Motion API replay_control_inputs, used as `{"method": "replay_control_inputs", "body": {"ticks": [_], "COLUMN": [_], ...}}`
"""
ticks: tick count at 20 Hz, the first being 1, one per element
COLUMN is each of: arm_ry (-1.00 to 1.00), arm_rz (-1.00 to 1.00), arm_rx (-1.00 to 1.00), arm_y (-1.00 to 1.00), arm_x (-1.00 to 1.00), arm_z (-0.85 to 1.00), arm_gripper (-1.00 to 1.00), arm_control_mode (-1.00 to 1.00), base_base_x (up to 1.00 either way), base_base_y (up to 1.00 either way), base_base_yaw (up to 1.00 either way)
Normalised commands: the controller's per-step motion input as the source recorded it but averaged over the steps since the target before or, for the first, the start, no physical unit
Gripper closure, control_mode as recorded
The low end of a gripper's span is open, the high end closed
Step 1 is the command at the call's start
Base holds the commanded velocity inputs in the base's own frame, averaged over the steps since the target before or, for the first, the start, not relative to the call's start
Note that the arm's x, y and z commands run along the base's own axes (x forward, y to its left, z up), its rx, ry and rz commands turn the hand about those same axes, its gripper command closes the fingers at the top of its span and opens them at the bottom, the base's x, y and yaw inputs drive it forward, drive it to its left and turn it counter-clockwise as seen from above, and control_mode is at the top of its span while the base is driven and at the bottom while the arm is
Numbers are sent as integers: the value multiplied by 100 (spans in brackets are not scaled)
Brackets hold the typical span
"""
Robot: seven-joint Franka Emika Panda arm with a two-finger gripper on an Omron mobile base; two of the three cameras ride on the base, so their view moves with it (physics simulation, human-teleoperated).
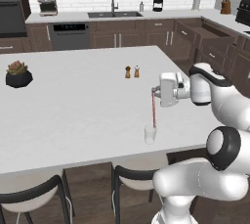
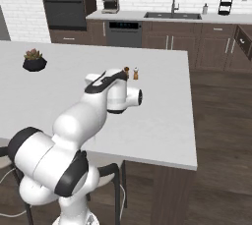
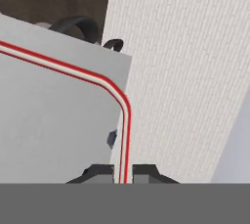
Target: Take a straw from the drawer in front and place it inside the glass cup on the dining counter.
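The claw is clamped on the top end of the straw, which is held upright. Its lower end is seen at the rim of the glass cup, set near the white surface's near edge. Two shakers are set farther back.

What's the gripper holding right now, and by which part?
The gripper holds the straw by its top end, its lower end hanging at the glass cup.
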Motion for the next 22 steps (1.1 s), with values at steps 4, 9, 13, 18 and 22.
{"method": "replay_control_inputs", "body": {"ticks": [4, 9, 13, 18, 22], "arm_ry": [-33, -31, -28, -28, -29], "arm_rz": [10, 10, 11, 11, 11], "arm_rx": [-4, -3, -1, 0, 0], "arm_y": [0, 0, 0, 0, 0], "arm_x": [2, 10, 12, 30, 29], "arm_z": [-55, -61, -59, -45, -42], "arm_gripper": [100, 100, 100, 100, 100], "arm_control_mode": [-100, -100, -100, -100, -100], "base_base_x": [0, 0, 0, 0, 0], "base_base_y": [0, 0, 0, 0, 0], "base_base_yaw": [0, 0, 0, 0, 0]}}
